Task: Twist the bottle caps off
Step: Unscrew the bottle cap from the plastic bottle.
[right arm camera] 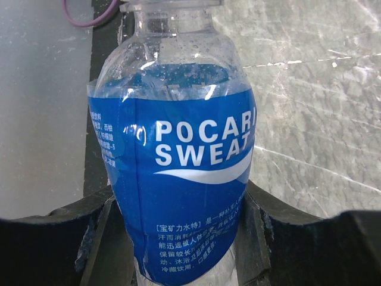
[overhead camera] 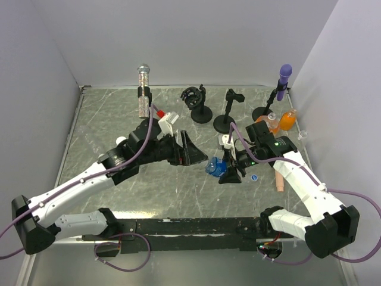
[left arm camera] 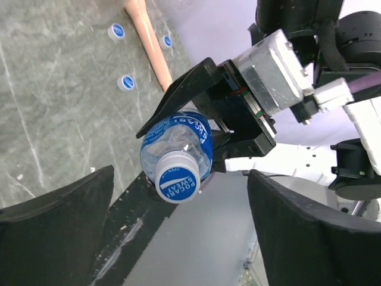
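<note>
Bottle (right arm camera: 178, 173) base hidden inside right tool (overhead camera: 221, 170) grip.

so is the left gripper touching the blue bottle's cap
Apart. The left wrist view shows the left gripper open wide, a clear gap between each finger and the cap on the blue bottle.

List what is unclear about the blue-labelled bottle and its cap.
Left wrist view: the cap faces the camera, hiding its thread; looseness unknown.
Right wrist view: the top edge cuts off the bottle at its neck.
Top view: the right gripper covers part of the bottle; cap too small.
</note>
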Controlling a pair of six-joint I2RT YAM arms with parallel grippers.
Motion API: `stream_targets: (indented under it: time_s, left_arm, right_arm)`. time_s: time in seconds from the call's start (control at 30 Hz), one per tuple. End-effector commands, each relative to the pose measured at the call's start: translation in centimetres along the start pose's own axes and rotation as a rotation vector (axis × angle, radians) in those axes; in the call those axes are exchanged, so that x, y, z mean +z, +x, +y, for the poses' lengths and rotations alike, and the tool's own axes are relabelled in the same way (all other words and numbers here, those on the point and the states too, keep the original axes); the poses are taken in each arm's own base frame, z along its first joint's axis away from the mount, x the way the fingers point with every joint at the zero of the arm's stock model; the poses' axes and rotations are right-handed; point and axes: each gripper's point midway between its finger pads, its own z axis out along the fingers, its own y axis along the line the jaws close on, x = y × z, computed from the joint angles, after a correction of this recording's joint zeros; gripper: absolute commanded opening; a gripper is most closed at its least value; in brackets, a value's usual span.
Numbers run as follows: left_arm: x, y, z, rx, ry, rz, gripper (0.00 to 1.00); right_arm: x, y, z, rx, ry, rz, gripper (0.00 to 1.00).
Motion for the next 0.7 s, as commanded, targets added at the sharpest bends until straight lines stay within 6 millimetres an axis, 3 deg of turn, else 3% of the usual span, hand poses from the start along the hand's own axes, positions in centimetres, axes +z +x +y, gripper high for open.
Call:
stream_targets:
  time_s: [0.0,0.13,0.2,0.3,0.43,0.67]
  left_arm:
    - [-2.3,-2.4,-1.7,0.152,0.039,-0.12,0.99]
    - [-4.9,-1.9,-2.3,0.45,0.118,-0.156,0.97]
    - [-6.7,-0.1,-3.2,0.676,0.26,-0.159,0.97]
    - [-8.1,2.4,-2.7,1.017,0.404,-0.211,0.97]
    - [-8.0,1.9,-1.6,1.247,0.415,-0.372,0.97]
    - [-4.3,1.3,-2.1,1.389,0.446,-0.223,0.97]
  right_arm:
    - [-0.2,-1.5,0.1,-0.071,0.001,-0.044,0.26]
    - [-0.2,-1.5,0.1,-0.074,0.0,-0.045,0.26]
    - [-0.2,-1.5,0.1,-0.075,-0.001,-0.047,0.26]
    - [-0.2,-1.5,0.2,-0.076,-0.007,-0.05,0.26]
    - [-0.2,-1.7,0.3,-0.078,-0.012,-0.052,0.26]
    - [-0.1,-1.4,0.3,-0.073,-0.014,-0.051,0.26]
